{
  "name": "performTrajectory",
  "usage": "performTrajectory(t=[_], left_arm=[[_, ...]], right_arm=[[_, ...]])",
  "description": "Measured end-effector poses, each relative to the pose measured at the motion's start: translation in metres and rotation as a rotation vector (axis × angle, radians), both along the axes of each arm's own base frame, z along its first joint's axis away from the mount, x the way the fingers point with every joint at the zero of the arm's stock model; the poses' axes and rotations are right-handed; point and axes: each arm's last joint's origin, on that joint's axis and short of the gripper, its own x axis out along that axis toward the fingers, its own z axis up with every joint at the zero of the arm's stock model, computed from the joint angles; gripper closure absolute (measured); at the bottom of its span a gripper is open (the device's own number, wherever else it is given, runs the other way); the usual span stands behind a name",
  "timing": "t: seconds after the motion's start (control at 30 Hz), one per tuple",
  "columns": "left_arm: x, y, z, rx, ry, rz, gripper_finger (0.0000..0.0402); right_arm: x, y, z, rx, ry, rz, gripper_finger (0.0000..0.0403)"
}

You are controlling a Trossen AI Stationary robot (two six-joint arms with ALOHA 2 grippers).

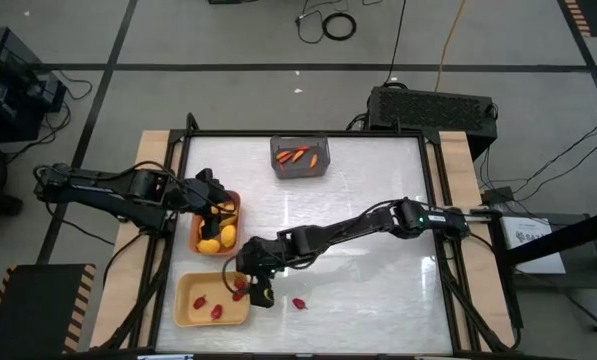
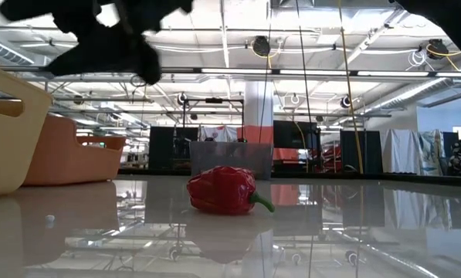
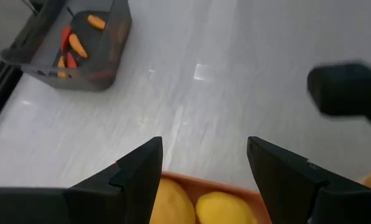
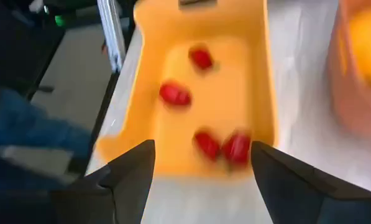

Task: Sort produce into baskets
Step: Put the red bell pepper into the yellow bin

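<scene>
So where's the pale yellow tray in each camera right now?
High view: pale yellow tray at the table's near-left corner, right gripper at its right edge.
Low view: its wall at the far left.
Left wrist view: just a bit of it at the right edge, low down.
Right wrist view: fills the centre, red pieces inside.
Shared landmark: the orange-brown tray beside it.

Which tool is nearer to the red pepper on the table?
The right tool: it hangs just beside the pepper, over the yellow tray's edge. The left tool is farther off, above the orange tray.
</scene>
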Motion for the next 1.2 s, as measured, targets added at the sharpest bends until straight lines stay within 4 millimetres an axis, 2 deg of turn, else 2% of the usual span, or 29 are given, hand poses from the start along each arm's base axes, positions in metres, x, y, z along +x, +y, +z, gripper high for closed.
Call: performTrajectory(t=[0.17, 0.4, 0.57, 0.67, 0.8, 1.07, 1.2], left_arm=[[0.003, 0.000, 0.002, 0.023, -0.031, -0.027, 0.0159], [0.005, -0.001, 0.005, 0.060, -0.064, -0.067, 0.0159], [0.006, -0.001, 0.006, 0.094, -0.073, -0.101, 0.0159], [0.008, -0.001, 0.008, 0.111, -0.090, -0.119, 0.0159], [0.009, -0.001, 0.009, 0.113, -0.112, -0.122, 0.0159], [0.010, -0.001, 0.010, 0.098, -0.120, -0.126, 0.0159], [0.010, -0.002, 0.010, 0.090, -0.120, -0.130, 0.0159]], right_arm=[[-0.018, 0.004, 0.009, 0.047, 0.255, -0.082, 0.0145], [-0.048, 0.027, -0.001, 0.148, 0.631, -0.347, 0.0145], [-0.060, 0.054, -0.015, 0.173, 0.698, -0.407, 0.0145], [-0.063, 0.063, -0.026, 0.159, 0.701, -0.476, 0.0145], [-0.067, 0.066, -0.042, 0.149, 0.719, -0.580, 0.0145], [-0.075, 0.069, -0.062, 0.135, 0.768, -0.634, 0.0145], [-0.079, 0.070, -0.070, 0.106, 0.766, -0.673, 0.0158]])
